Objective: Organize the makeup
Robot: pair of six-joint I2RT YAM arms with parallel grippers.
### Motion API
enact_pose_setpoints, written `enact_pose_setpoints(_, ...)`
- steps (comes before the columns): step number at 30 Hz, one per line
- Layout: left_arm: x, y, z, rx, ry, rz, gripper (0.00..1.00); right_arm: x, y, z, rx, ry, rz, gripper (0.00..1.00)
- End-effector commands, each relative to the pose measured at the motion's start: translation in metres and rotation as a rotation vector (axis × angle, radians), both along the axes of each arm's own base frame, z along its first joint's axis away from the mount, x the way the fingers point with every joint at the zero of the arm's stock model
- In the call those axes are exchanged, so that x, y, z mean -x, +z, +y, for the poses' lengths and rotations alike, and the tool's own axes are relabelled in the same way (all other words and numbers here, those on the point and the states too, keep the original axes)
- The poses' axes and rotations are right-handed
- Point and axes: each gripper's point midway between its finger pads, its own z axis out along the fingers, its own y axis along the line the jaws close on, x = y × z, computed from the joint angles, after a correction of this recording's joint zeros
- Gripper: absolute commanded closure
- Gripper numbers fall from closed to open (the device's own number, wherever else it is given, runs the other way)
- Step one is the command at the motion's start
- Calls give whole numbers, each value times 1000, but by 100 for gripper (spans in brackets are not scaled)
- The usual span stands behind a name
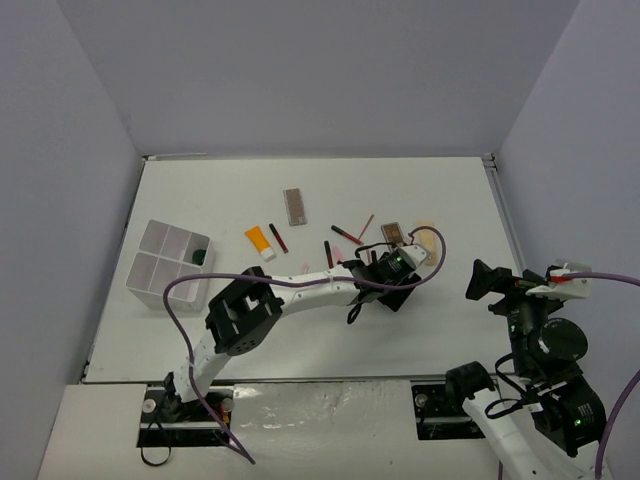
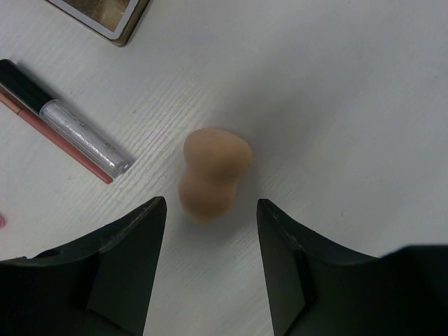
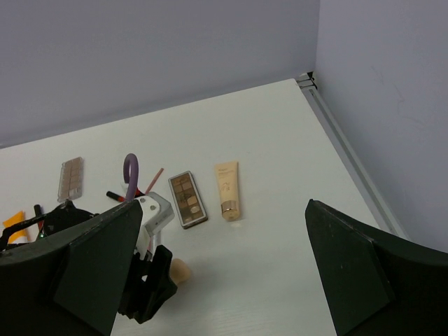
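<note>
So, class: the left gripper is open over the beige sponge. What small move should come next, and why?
Probably ease the left gripper forward before closing: the beige sponge lies loose on the table, only its near end between the open fingers.

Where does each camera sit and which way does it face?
Top external: above, behind the bases, looking down on the white table; both arms show.
Left wrist: angled down at the beige egg-shaped sponge, between left gripper's fingers.
Right wrist: raised, facing the far wall; right gripper's fingers at both edges.
Shared: both wrist views show the sponge.
</note>
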Motion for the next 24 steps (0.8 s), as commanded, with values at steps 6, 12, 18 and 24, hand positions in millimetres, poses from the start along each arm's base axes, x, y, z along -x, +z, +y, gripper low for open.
enact_pose_setpoints(6,-23,41,-27,103,8,-83,50,-2,14,3,-5,19,-72,0)
enact_pose_setpoints(12,-22,28,-27,73,6,-65,58,-2,14,3,-5,18,-71,0)
enact_pose_setpoints(18,-21,29,-23,62,13,-65,75,-3,13,3,-4,19,-72,0)
enact_pose_setpoints(24,-27,81,5,59,75,-147,100,-3,13,4,-1,22,-70,0)
